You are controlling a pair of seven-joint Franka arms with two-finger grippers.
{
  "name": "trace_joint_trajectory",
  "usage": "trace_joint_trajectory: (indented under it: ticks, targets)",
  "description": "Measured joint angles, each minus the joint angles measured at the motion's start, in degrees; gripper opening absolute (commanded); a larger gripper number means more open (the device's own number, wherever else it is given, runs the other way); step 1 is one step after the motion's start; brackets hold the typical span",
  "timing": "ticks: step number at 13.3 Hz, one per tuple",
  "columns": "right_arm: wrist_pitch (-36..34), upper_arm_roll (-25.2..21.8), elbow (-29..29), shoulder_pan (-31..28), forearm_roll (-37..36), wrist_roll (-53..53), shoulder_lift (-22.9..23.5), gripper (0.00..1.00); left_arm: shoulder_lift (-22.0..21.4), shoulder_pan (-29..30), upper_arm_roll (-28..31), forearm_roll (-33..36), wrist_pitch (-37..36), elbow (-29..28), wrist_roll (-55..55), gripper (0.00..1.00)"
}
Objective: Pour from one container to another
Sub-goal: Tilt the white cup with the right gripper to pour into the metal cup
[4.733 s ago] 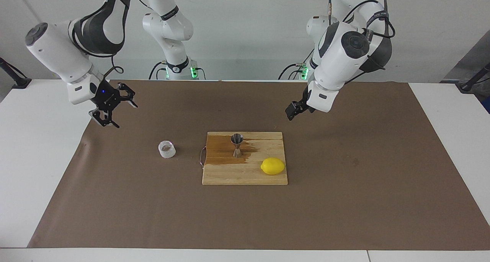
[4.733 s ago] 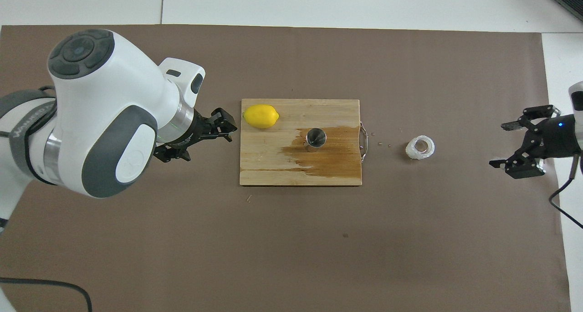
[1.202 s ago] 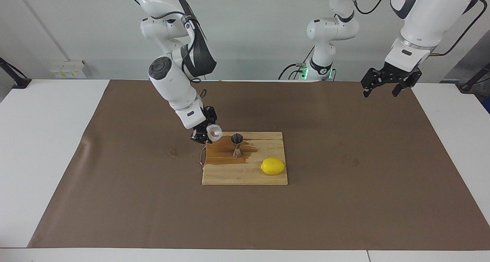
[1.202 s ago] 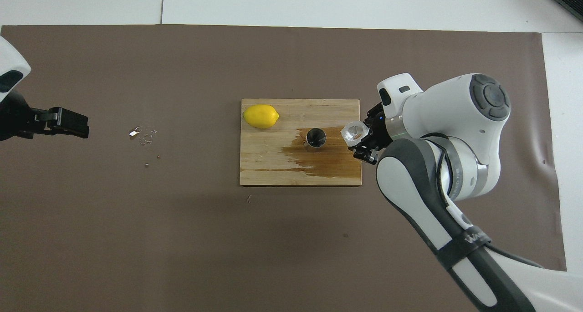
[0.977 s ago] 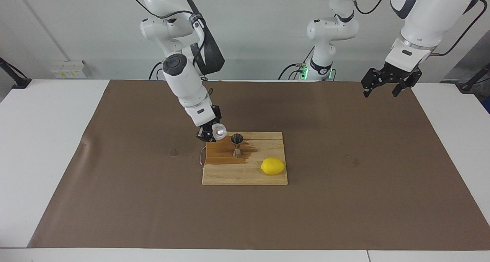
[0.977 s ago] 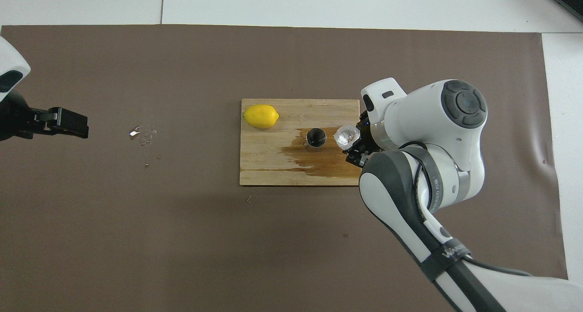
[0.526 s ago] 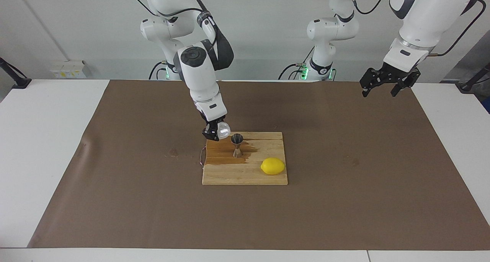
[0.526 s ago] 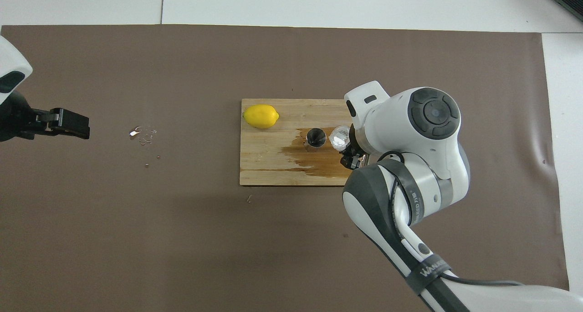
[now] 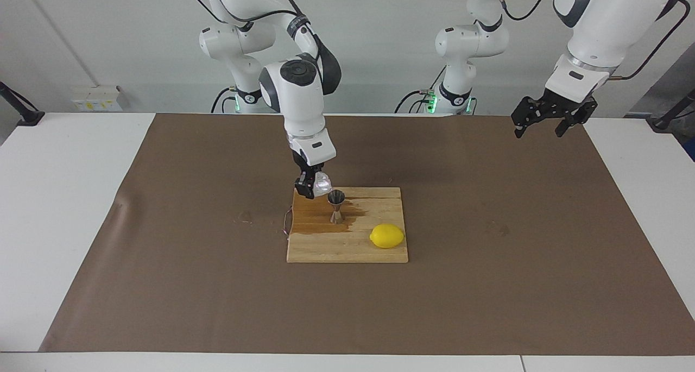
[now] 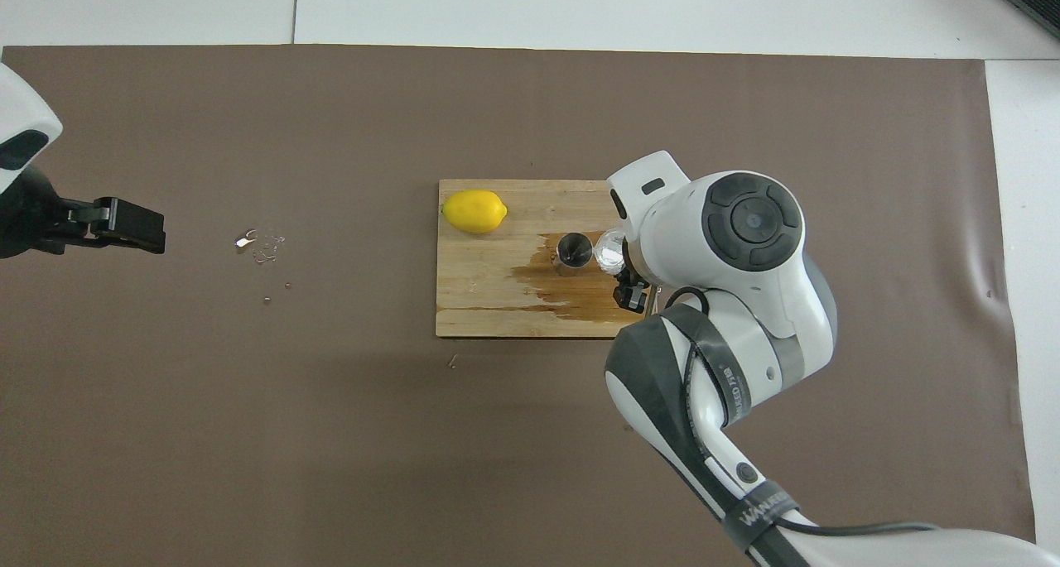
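You had the right gripper clamped on the clear cup, tilted just beside the rim of the steel jigger, which stood upright on the cutting board. Your left gripper waited with its 2 fingers apart, well away from both, over the brown mat.
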Motion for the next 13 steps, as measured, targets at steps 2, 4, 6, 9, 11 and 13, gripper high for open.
trace_joint_trajectory:
  ticks: [2, 4, 6, 9, 11, 13]
  targets:
    - [0.0, -0.1, 0.0, 0.0, -0.9, 0.1, 0.0, 0.23, 0.0, 0.1, 0.4, 0.0, 0.0, 0.0, 0.0, 1.0]
    - [0.0, -0.1, 0.2, 0.0, -1.2, 0.1, 0.1, 0.23, 0.0, 0.1, 0.4, 0.0, -0.1, 0.0, 0.0, 1.0]
    - [0.0, -0.1, 0.2, 0.0, -2.3, 0.2, 0.1, 0.23, 0.0, 0.1, 0.4, 0.0, -0.1, 0.0, 0.0, 1.0]
    - [0.0, -0.1, 0.2, 0.0, -2.7, 0.3, 0.3, 0.23, 0.0, 0.1, 0.4, 0.0, -0.1, 0.0, 0.0, 1.0]
    - [0.0, -0.1, 0.2, 0.0, -3.3, 0.3, 0.3, 0.22, 0.0, 0.1, 0.4, 0.0, -0.2, 0.0, 0.0, 1.0]
    - [0.0, 0.0, 0.3, 0.5, -4.6, 0.3, 0.3, 0.22, 0.0, 0.1, 0.4, 0.0, -0.2, 0.0, 0.0, 1.0]
